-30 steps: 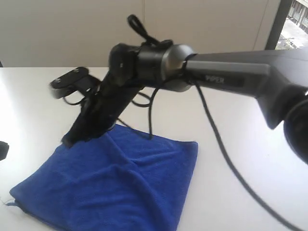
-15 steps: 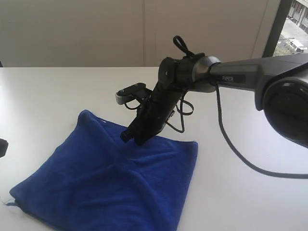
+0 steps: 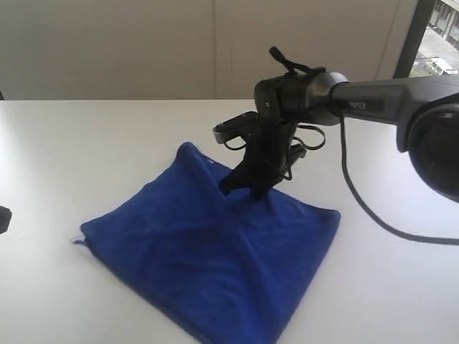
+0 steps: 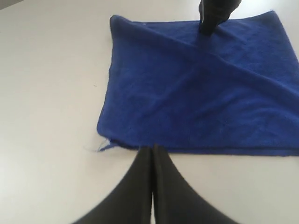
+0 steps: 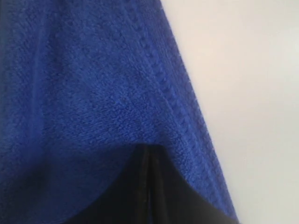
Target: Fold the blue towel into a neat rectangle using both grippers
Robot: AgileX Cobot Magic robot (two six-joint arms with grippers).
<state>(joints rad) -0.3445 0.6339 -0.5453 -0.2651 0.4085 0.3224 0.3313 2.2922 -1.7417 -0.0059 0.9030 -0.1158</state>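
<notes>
Blue towel (image 3: pixel 215 265), spread out, touching right fingers (image 5: pixel 170 198)

Plain white table (image 3: pixel 79 143), pale panelled wall (image 3: pixel 107 50) along its far edge, dark window frame (image 3: pixel 406 39) by the far right corner, daylit window (image 3: pixel 443 36) beyond, small dark object (image 3: pixel 3 218) at the left edge.

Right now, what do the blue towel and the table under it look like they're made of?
The blue towel: soft plush cloth, likely microfibre or terry; the right wrist view shows a nubby looped pile and a stitched hem, matte. The table: smooth, hard white surface with a faint sheen, perhaps laminate; hard to tell.
</notes>
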